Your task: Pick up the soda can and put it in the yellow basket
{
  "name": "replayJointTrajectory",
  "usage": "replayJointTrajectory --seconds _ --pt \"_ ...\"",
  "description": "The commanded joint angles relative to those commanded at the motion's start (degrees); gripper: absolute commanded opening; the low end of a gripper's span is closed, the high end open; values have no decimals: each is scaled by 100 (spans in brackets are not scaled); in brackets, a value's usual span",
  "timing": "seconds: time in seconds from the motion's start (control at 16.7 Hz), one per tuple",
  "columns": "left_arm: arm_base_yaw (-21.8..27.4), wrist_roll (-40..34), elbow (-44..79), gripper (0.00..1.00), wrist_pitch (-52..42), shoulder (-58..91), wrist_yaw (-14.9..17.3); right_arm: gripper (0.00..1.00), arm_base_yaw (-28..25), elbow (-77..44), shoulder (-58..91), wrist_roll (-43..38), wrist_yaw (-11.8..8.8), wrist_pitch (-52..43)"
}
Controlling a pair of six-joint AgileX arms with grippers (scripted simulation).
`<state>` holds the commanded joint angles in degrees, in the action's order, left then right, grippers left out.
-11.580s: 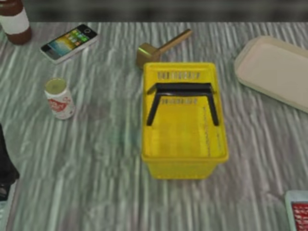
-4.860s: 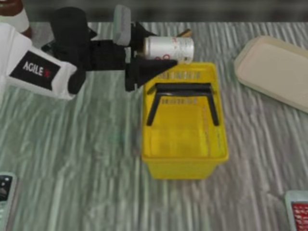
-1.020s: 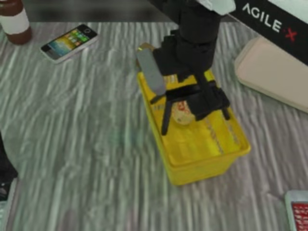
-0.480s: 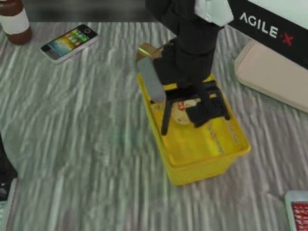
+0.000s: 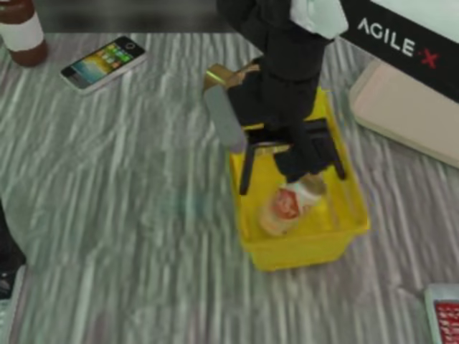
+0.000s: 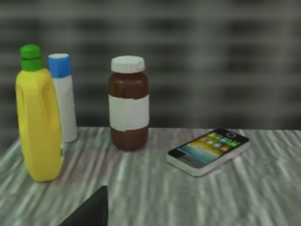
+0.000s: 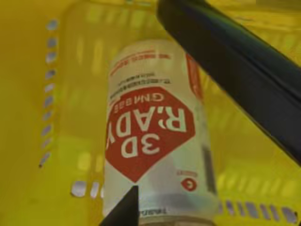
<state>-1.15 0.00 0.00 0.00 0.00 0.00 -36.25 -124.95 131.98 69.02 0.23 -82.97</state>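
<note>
The soda can (image 5: 283,208), white with red markings, lies on its side inside the yellow basket (image 5: 301,251), near its front wall. My right gripper (image 5: 300,170) hangs open just above and behind it, under the black folding handle (image 5: 247,168), holding nothing. In the right wrist view the soda can (image 7: 150,136) rests on the basket's yellow floor (image 7: 33,117), clear of my one visible fingertip (image 7: 124,209), with the handle (image 7: 235,70) crossing above. My left arm (image 5: 8,258) is parked at the table's left edge, and one of its fingertips (image 6: 94,212) shows, spread wide.
A brown bottle (image 5: 21,29) and a phone (image 5: 102,63) sit at the back left. A brass mallet (image 5: 219,75) lies behind the basket. A beige tray (image 5: 409,107) is at the right, a red-and-white item (image 5: 445,315) at the front right corner. A yellow bottle (image 6: 37,127) and a blue-capped bottle (image 6: 63,99) stand beside the brown one.
The soda can has left my right gripper's fingers and dropped toward the basket's front wall. The basket has swung a little straighter. The left arm has not moved.
</note>
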Motion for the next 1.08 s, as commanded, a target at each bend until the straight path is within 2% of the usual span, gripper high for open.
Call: replayJointTrajectory --seconds 0.48,1.08 --pt "0 0 0 100 0 0 0 2 0 0 0 0 0 0" --pt "0 0 0 100 0 0 0 0 0 0 0 0 0 0"
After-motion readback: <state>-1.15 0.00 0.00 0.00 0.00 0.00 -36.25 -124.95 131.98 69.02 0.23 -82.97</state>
